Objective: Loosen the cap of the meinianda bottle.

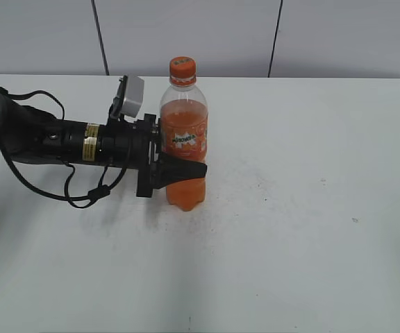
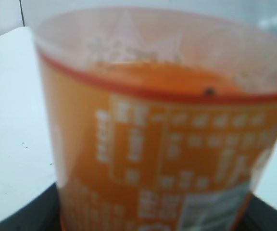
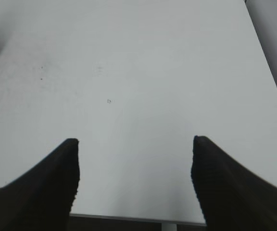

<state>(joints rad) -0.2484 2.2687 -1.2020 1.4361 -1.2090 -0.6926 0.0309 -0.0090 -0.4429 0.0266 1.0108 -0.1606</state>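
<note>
The meinianda bottle (image 1: pixel 185 139) stands upright on the white table (image 1: pixel 311 208), filled with orange drink and wearing an orange label. Its orange cap (image 1: pixel 182 68) is on the neck at the top. My left gripper (image 1: pixel 182 170) reaches in from the left and is shut on the bottle's waisted lower body. The left wrist view is filled by the bottle's label (image 2: pixel 167 159), blurred and close. My right gripper (image 3: pixel 134 144) is open and empty above bare table; it does not show in the exterior view.
The table's far edge meets a grey panelled wall (image 1: pixel 186 35). The left arm's black body and cables (image 1: pixel 61 142) lie over the table's left side. In the right wrist view the table's edge (image 3: pixel 129 217) runs just below the jaws.
</note>
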